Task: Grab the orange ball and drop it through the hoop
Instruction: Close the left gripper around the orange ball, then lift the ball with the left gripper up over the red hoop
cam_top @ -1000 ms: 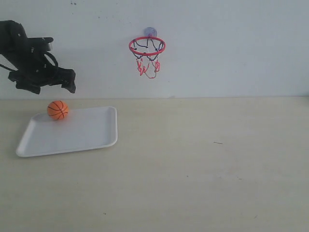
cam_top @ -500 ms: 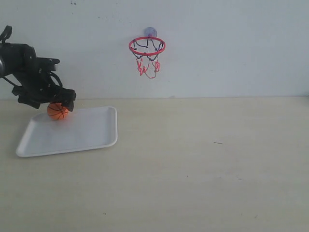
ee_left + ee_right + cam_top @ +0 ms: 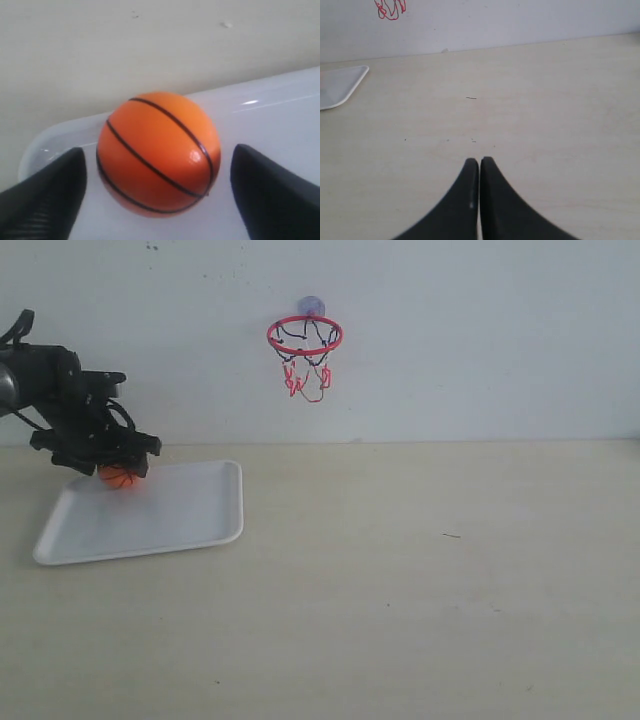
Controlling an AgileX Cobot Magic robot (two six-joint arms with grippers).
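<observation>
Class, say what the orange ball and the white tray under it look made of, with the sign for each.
The orange ball: probably rubber or soft plastic, smooth with a slight sheen; a small highlight shows beside a black seam line. The white tray: likely moulded plastic, glossy; light glints along its rounded rim.

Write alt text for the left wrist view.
An orange ball with black seams sits near a corner of a white tray, between the two dark fingers of the open left tool, which do not touch it. Beige table lies beyond the tray.
</observation>
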